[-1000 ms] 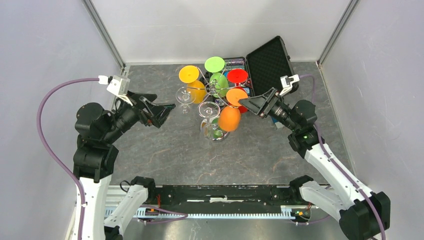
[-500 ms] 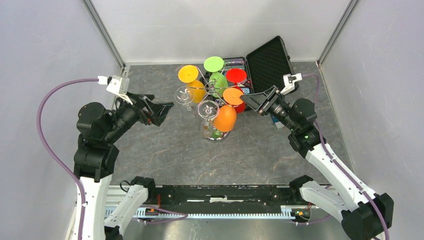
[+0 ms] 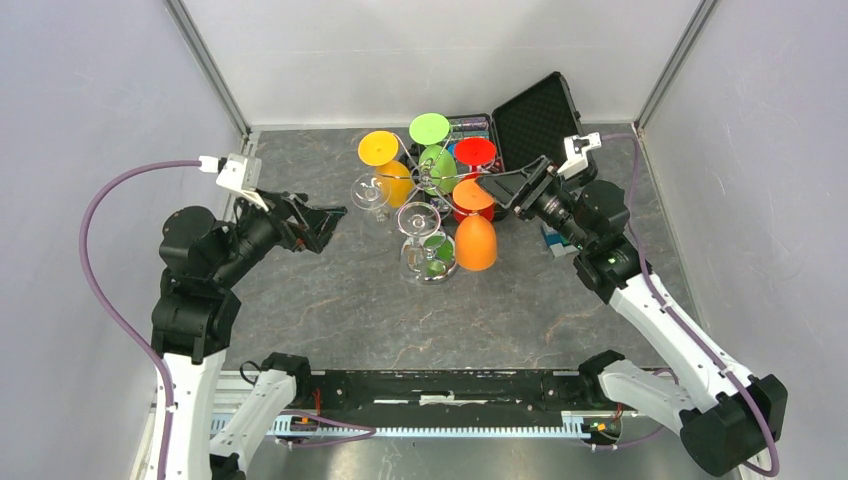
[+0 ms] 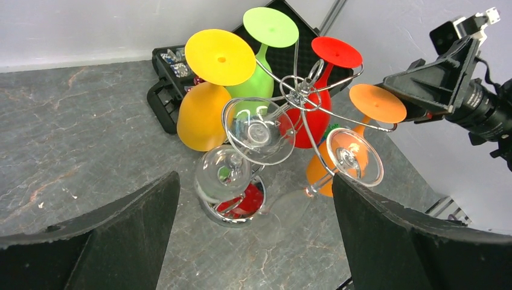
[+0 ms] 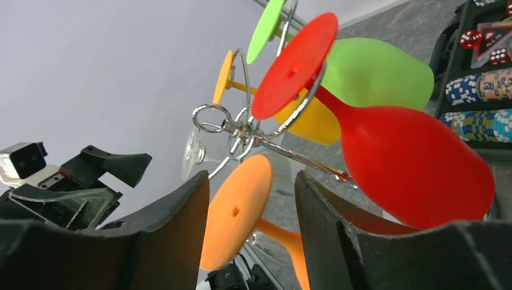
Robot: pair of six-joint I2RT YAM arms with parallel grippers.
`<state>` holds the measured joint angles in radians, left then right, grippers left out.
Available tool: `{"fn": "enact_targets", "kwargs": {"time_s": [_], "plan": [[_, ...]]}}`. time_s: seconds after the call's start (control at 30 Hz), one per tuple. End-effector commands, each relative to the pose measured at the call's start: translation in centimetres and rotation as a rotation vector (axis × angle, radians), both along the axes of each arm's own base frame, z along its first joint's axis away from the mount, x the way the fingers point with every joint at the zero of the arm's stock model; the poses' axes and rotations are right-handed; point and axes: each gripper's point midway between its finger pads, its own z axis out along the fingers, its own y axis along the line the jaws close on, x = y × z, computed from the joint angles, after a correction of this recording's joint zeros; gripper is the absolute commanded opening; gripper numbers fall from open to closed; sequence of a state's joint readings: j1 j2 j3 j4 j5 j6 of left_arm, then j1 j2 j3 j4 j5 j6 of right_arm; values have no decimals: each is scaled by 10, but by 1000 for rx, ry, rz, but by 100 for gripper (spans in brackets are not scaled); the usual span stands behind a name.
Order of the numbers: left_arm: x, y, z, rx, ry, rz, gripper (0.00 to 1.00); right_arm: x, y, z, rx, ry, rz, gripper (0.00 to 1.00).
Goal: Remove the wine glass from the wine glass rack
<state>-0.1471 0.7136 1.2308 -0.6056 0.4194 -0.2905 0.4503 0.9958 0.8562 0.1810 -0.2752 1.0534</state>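
The chrome wine glass rack (image 3: 432, 178) stands mid-table on a mirrored disc base (image 4: 235, 208). Yellow, green, red, orange and two clear glasses hang upside down from its wire arms. The orange wine glass (image 3: 477, 243) hangs at the rack's right side. My right gripper (image 3: 490, 185) is open beside the orange glass's foot. In the right wrist view the gripper (image 5: 252, 181) has a finger on either side of the orange foot disc (image 5: 238, 208). My left gripper (image 3: 325, 222) is open and empty, left of the rack, and in its wrist view (image 4: 253, 241) faces the clear glasses (image 4: 259, 130).
An open black case (image 3: 535, 120) with poker chips (image 5: 477, 103) stands behind the rack at the back right. The red glass (image 5: 410, 163) hangs close to my right gripper's right finger. Grey walls enclose the table on three sides.
My right gripper has moved up and back to straddle the orange glass's foot. The orange bowl has swung from tilted left to hanging straighter. The left gripper has barely moved.
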Motion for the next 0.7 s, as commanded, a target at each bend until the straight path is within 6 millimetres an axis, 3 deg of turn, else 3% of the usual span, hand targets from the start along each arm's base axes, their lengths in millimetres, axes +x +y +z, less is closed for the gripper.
{"fn": "enact_targets", "kwargs": {"time_s": [0.0, 0.3, 0.67], "plan": [[0, 4, -2, 2, 0, 22, 100, 2, 1, 37, 24, -76, -8, 60], [0, 6, -9, 12, 9, 37, 100, 1, 6, 51, 35, -98, 3, 60], [-1, 9, -12, 16, 9, 48, 100, 3, 8, 43, 26, -80, 7, 60]]}}
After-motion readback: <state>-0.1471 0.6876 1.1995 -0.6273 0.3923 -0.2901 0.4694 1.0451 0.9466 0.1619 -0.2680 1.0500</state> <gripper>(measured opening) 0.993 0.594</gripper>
